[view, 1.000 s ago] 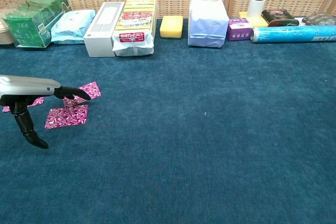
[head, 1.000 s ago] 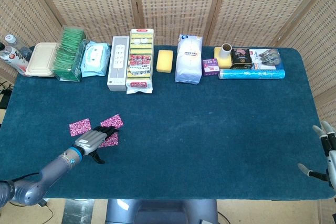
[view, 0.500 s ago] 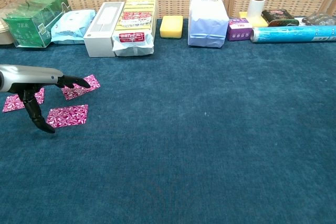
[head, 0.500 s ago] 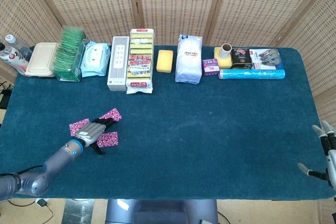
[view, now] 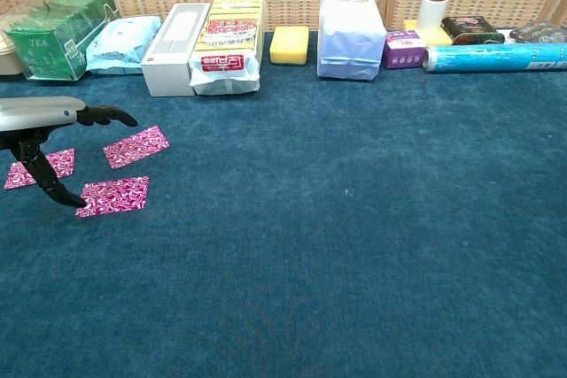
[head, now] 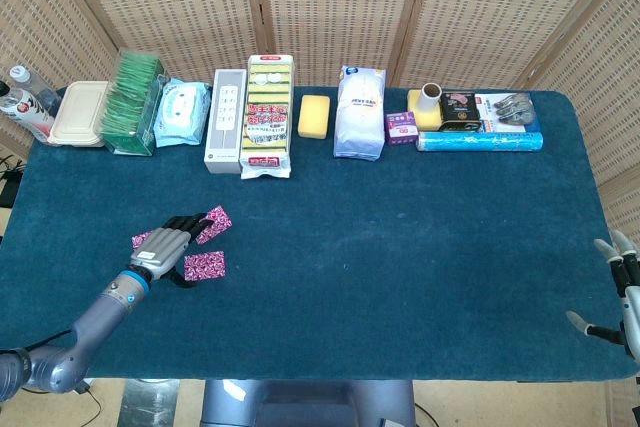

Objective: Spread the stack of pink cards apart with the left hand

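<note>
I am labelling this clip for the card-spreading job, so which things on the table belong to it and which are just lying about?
Belong to the job:
- pink cards, three of them, lying apart on the cloth
- left hand, over the cards

Just lying about:
- green tea box
- wipes pack
- white box
- yellow sponge
- white bag
- blue roll
- right hand, open at the table edge

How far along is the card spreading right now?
Mostly done: three pink cards lie apart on the blue cloth in the chest view, none overlapping. The left hand hovers over them with fingers apart, holding nothing. Only withdrawing seems left. The right hand idles at the table edge.
</note>
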`<action>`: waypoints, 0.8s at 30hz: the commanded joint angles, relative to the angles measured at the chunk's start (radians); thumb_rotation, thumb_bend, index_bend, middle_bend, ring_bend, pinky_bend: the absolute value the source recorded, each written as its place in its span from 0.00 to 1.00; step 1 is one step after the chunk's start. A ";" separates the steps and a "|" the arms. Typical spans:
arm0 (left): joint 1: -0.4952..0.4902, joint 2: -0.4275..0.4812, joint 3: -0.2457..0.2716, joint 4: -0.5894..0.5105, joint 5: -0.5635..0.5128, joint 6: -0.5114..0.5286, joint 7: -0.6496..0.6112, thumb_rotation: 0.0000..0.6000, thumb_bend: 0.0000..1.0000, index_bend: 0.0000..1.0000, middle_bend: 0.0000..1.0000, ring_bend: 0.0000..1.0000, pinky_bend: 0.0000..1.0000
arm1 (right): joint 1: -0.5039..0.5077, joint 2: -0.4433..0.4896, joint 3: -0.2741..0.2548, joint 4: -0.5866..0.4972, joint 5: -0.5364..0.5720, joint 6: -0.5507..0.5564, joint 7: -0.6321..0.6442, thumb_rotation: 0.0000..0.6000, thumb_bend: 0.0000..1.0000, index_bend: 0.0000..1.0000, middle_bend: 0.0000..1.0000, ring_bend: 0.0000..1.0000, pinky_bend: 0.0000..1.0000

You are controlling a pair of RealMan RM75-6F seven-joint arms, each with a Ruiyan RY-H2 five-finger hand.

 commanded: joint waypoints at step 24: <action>0.093 -0.154 -0.052 -0.006 -0.144 0.180 0.239 1.00 0.18 0.24 0.00 0.00 0.08 | -0.006 0.017 -0.002 0.005 -0.012 0.011 0.044 1.00 0.00 0.08 0.00 0.00 0.00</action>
